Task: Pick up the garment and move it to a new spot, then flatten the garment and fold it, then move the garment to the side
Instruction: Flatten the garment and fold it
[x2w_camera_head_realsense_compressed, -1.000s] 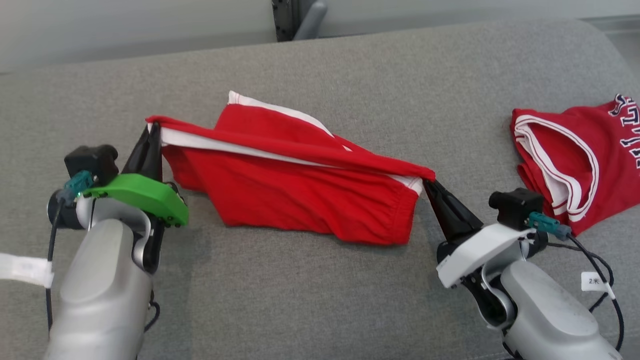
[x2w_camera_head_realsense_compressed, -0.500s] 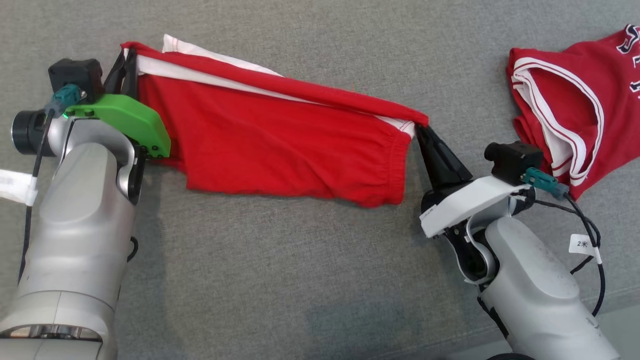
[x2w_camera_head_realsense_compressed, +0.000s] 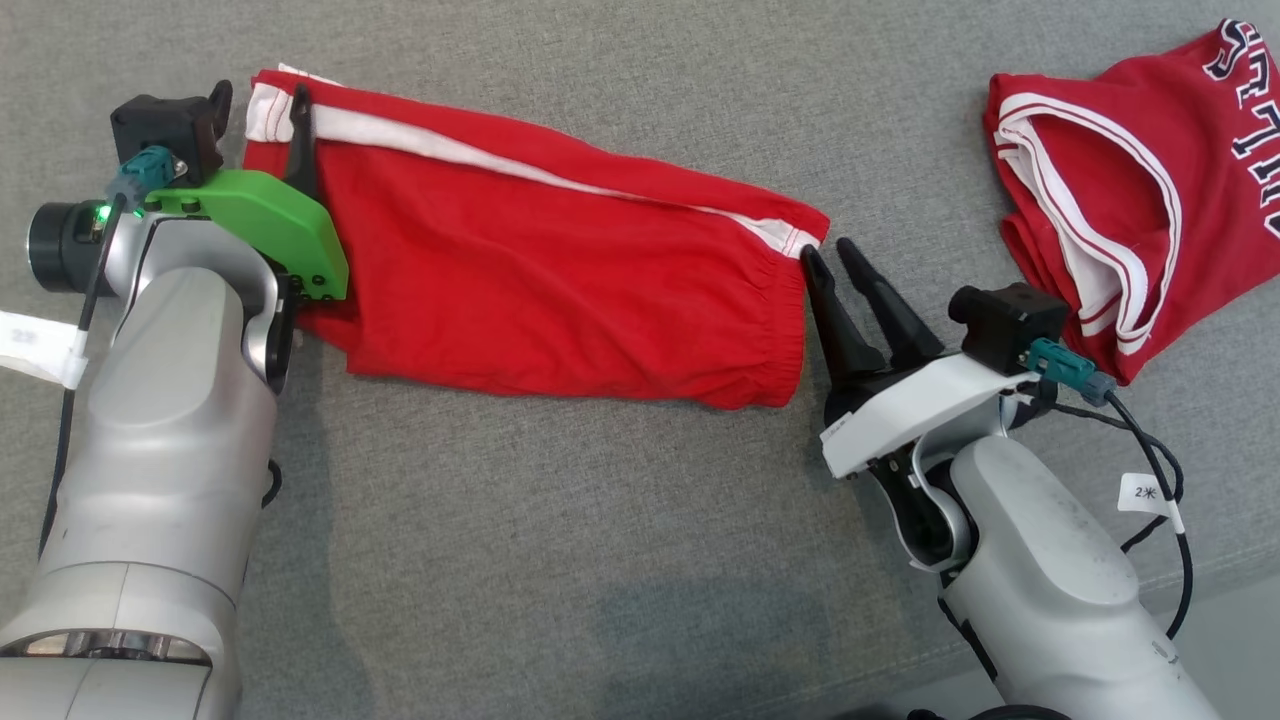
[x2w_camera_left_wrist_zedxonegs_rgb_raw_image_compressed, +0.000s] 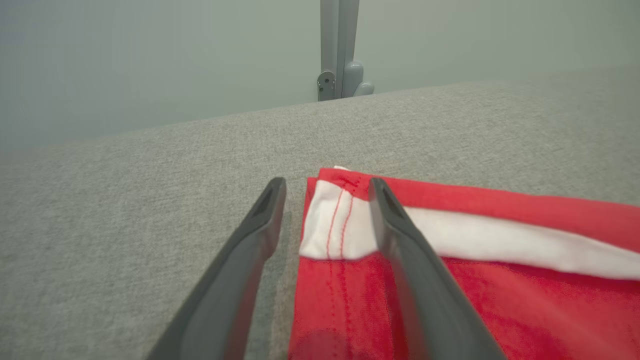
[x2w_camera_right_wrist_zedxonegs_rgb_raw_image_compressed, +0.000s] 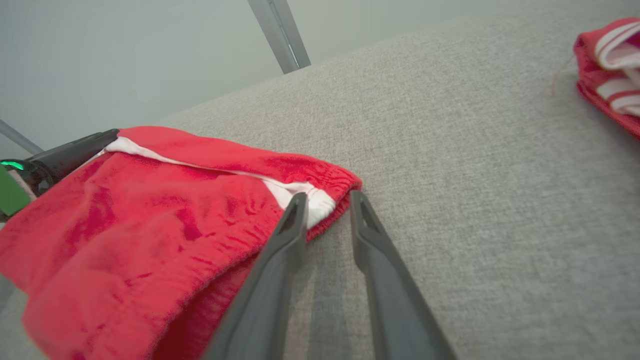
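the red shorts (x2w_camera_head_realsense_compressed: 560, 270) lay stretched out flat on the grey cushion (x2w_camera_head_realsense_compressed: 600, 560), white side stripe (x2w_camera_head_realsense_compressed: 560, 175) along the far edge. this looked like the flatten-and-fold step, with neither claw holding any cloth. the left gripper (x2w_camera_left_wrist_zedxonegs_rgb_raw_image_compressed: 327, 187) stood wide at the hem corner, one finger over the stripe and the other off the edge. the right gripper (x2w_camera_head_realsense_compressed: 828, 250) stood narrowly parted just beside the waistband corner, with nothing between its fingers. the next move probably called for fresh pinches at the corners, to bring one end over the other. a red jersey (x2w_camera_head_realsense_compressed: 1130, 200) lay folded to the right, well apart from the shorts but near the right arm, so it could snag there.
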